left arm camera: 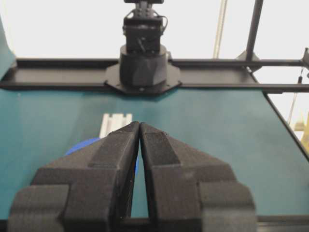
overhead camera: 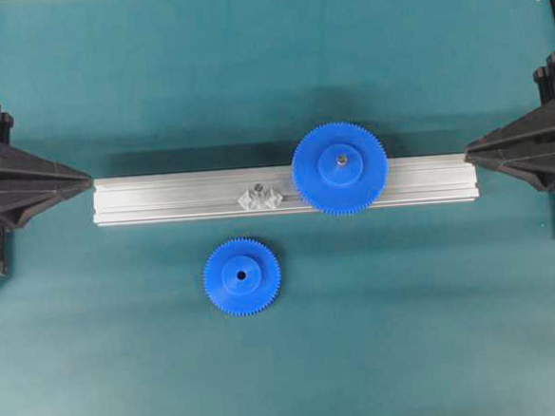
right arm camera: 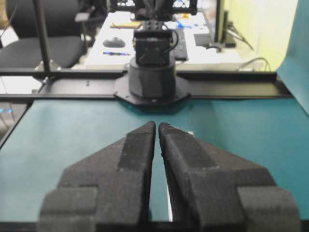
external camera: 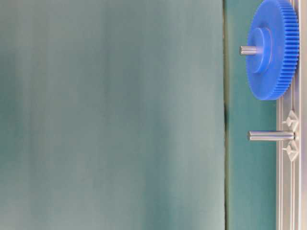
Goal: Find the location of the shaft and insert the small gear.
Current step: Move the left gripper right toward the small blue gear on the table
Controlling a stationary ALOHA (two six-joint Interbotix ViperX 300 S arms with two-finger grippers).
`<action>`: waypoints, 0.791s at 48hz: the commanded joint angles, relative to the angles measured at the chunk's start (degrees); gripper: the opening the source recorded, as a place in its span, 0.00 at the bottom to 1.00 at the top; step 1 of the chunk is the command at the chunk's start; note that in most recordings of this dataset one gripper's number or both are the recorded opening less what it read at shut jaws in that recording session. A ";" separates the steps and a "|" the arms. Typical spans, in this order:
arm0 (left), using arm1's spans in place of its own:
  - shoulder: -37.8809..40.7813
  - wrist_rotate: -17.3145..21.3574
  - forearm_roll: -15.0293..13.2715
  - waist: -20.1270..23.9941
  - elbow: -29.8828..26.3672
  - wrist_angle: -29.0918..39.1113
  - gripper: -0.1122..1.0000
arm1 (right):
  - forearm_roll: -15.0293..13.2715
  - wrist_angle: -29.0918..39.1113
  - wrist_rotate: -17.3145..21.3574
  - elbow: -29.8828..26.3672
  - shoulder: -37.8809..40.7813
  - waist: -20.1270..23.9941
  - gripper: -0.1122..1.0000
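Lab or office, desk [right arm camera: 145, 46], office chair [right arm camera: 38, 48]

Left gripper [left arm camera: 139, 126] jaws closed together, empty, above teal table [left arm camera: 217, 140]

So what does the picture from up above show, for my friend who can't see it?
A small blue gear lies flat on a teal table, just below a long silver rail. A tiny shaft stands on the rail beside a bigger blue gear. The left gripper and right gripper wait shut at the rail's ends.
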 commanded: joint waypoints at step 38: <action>22.68 -2.81 0.62 -6.77 -14.41 19.95 0.09 | 2.37 14.15 5.63 -0.35 2.99 0.26 0.09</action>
